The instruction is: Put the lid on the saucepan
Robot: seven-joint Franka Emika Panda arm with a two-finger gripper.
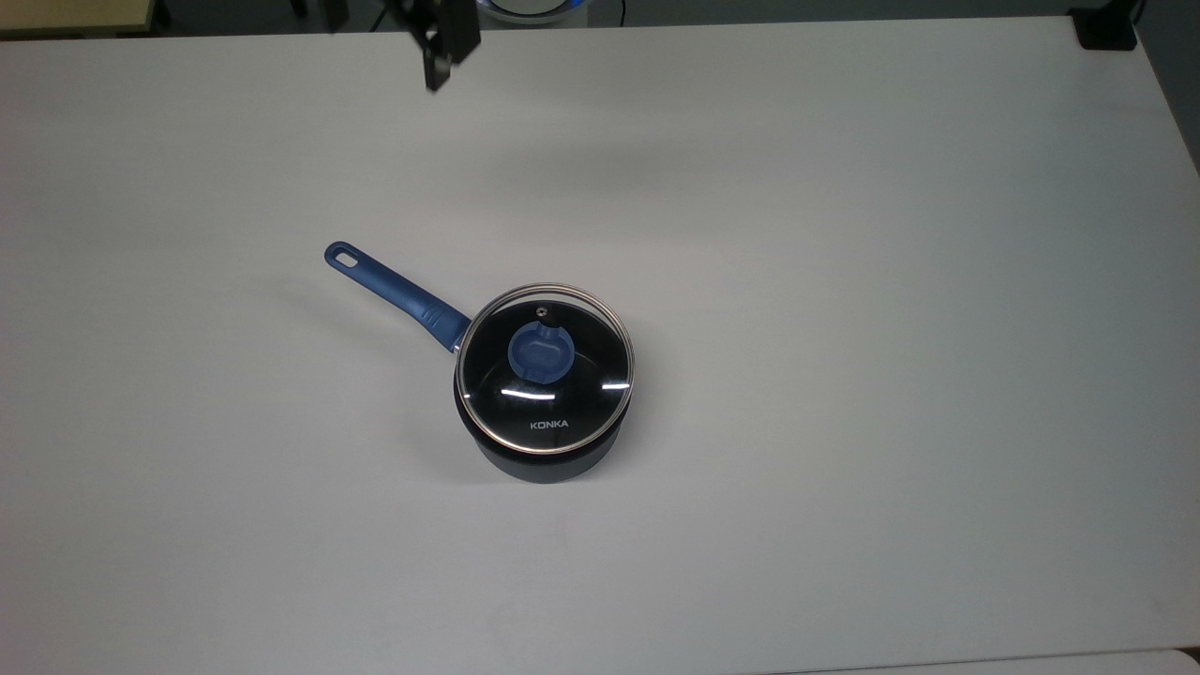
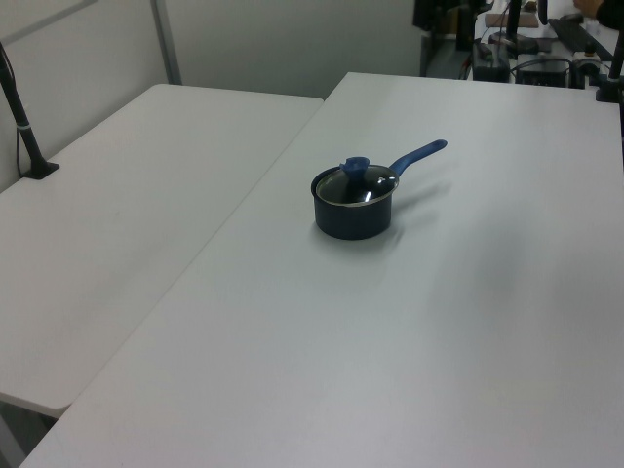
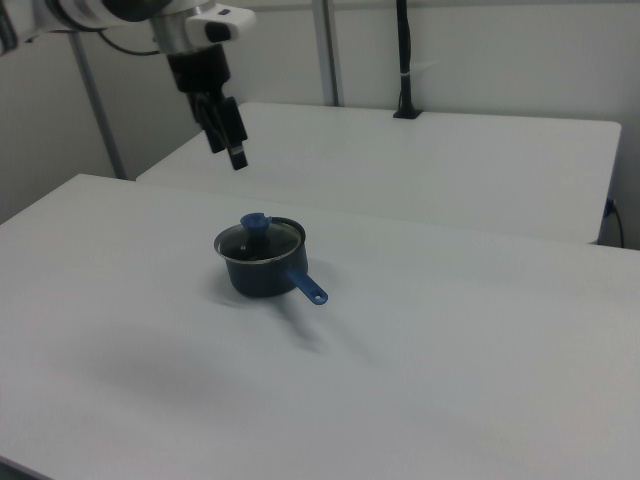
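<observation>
Overhead, our gripper (image 3: pixel 232 140) hangs empty, holding nothing; whether its two fingers (image 3: pixel 238 152) are spread or pressed together we cannot tell, since they overlap in the right view and are mostly cut off at the upper edge of the top view.

Taking the saucepan (image 1: pixel 547 448) as our landmark, the gripper is well apart from it and high above the table (image 1: pixel 891 281): up and toward the right view's left, and in the top view toward the upper edge, a little to the top view's left. From the fingers, then, the task's thing lies below and well off to the side, nothing between them.

The lid (image 1: pixel 544 367) sits on the saucepan, its steel rim ringing the pan's mouth evenly in the top view and level in the right view, its blue knob (image 1: pixel 540 352) at the centre and standing up, the KONKA lettering toward the top view's lower edge. The saucepan's long axis runs along its blue handle (image 1: pixel 394 290), which points away from the pan toward the top view's upper left.

We judge the task done: the lid looks seated and no further grasp seems called for. A move back would be down and across toward the knob.
</observation>
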